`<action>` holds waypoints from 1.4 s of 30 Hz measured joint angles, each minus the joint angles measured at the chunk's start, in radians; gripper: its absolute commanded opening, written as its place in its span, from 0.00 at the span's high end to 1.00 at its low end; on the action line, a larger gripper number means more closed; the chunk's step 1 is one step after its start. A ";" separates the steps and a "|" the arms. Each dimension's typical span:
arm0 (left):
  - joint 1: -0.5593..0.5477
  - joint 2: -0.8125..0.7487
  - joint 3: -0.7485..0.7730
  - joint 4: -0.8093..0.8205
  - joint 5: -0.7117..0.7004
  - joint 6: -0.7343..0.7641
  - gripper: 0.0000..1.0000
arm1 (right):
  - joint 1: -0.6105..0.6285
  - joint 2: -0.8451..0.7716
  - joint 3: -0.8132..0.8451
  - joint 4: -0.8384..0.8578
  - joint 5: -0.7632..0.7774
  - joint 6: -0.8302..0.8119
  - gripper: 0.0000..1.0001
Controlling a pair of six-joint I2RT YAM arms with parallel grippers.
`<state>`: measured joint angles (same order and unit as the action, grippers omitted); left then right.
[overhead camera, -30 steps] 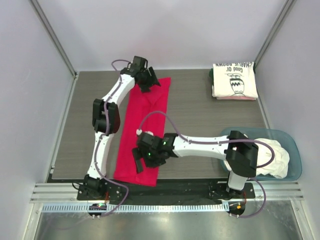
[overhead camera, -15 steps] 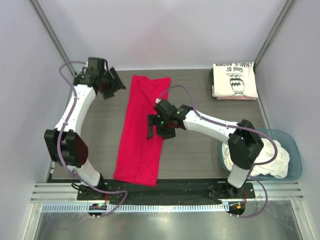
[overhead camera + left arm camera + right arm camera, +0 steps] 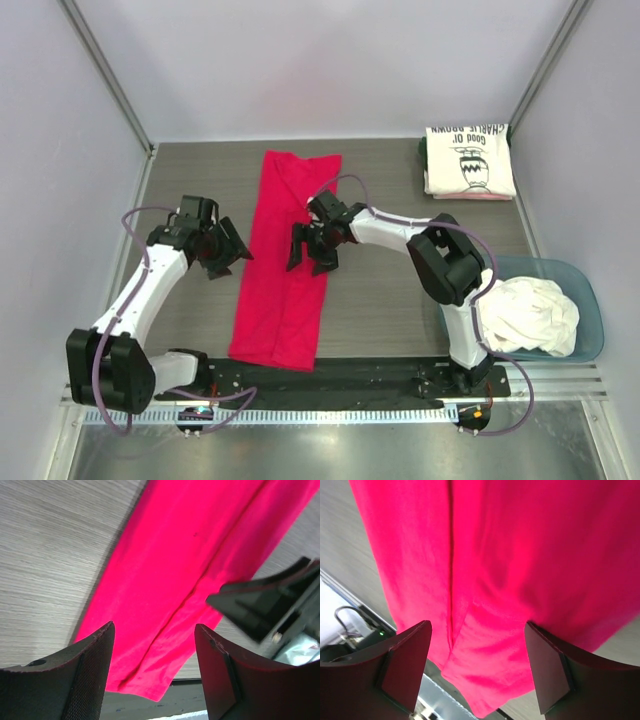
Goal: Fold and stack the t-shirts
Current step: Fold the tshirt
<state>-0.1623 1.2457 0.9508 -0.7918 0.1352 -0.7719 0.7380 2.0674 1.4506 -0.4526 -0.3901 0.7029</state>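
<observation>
Bare table [image 3: 400,180] between the red shirt [image 3: 285,290] and the folded stack [image 3: 470,160] gives a wide lane, but the right arm [image 3: 390,228] crosses it. The left gripper [image 3: 232,258] sits just beside the shirt's left edge, with free wood in the far-left corner behind it. The right gripper [image 3: 310,258] hangs over the shirt's right edge, mid-length. The tub [image 3: 592,330] of white shirts [image 3: 535,315] blocks the near-right corner. 2 frame posts [image 3: 108,75] and the side walls close both sides.
</observation>
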 measured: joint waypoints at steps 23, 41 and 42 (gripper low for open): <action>-0.249 -0.340 -0.277 -0.117 -0.077 -0.194 0.34 | -0.122 -0.020 0.117 -0.085 -0.099 -0.090 0.12; -0.460 -0.401 -0.516 -0.157 -0.213 -0.504 0.59 | 0.037 -0.711 -0.630 -0.154 0.090 -0.014 0.28; -0.460 -0.409 -0.521 -0.154 -0.213 -0.509 0.60 | 0.055 -0.726 -0.657 -0.146 0.094 0.004 0.28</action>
<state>-0.6220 0.8364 0.4297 -0.9455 -0.0776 -1.2804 0.7925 1.3415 0.7940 -0.5983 -0.2958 0.7067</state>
